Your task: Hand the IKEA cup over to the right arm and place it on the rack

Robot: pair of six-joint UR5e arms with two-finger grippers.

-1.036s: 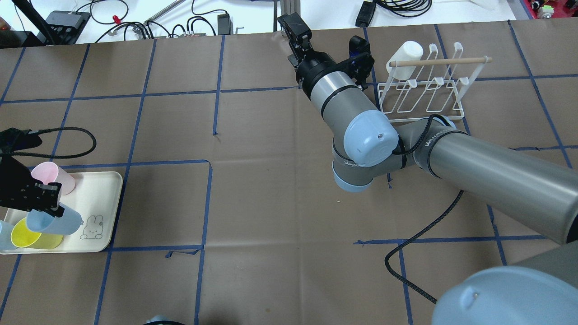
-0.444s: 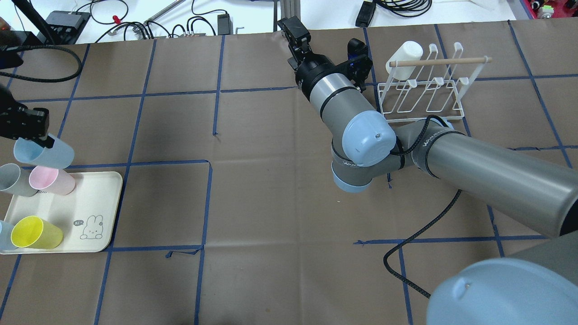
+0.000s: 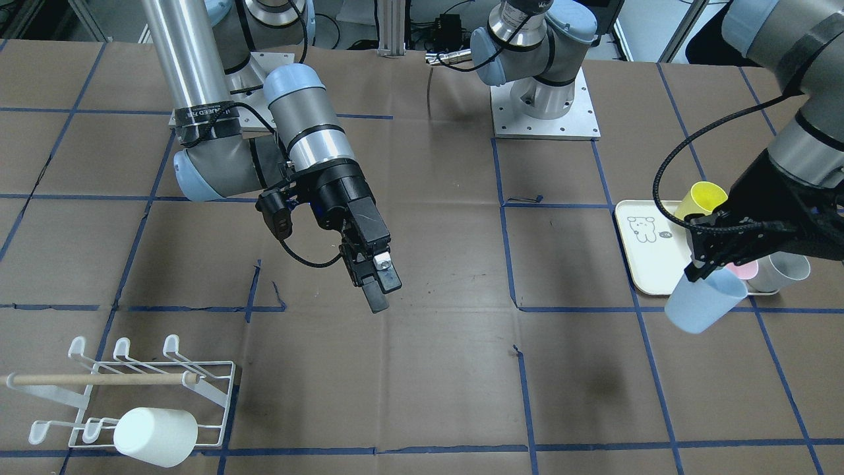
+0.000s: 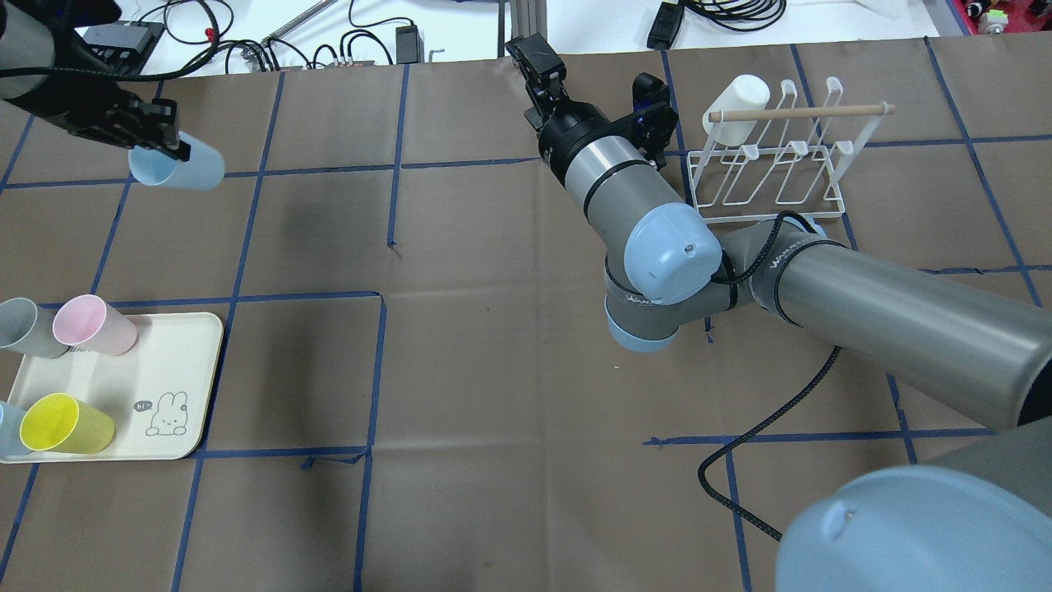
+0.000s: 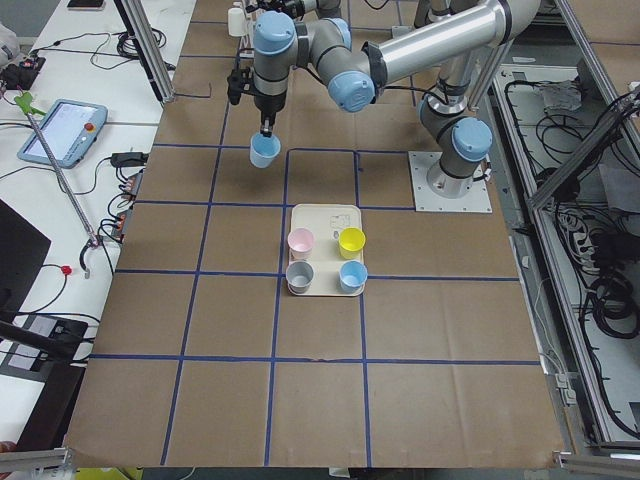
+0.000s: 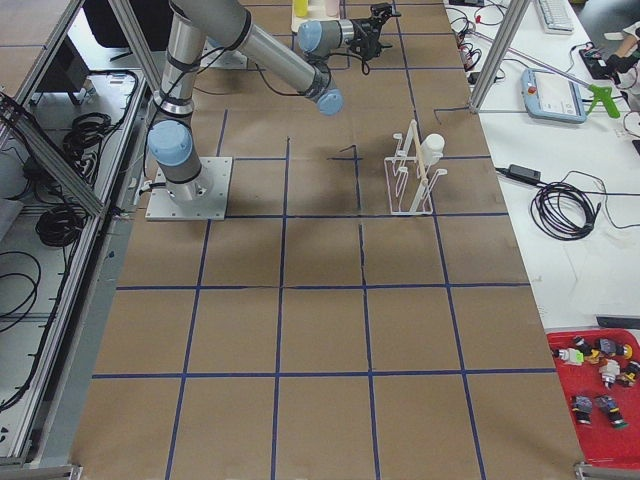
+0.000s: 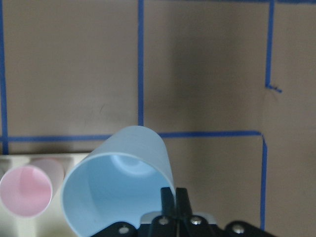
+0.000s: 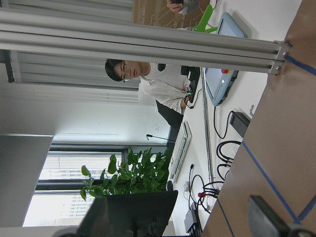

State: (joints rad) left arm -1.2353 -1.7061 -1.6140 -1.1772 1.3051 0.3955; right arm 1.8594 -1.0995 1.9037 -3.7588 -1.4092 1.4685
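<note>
1. The silver-grey jointed right arm (image 4: 888, 316) reaches forward, and its black right gripper (image 3: 382, 290) is spread, seemingly ready to receive.
2. A white wire rack (image 4: 801, 113) with a wooden dowel stands near that gripper.
3. A pale blue plastic cup (image 4: 187, 168) hangs tilted, well apart from it. The left gripper (image 4: 168, 148) pinches the rim, leaving the body free for handover.
</note>
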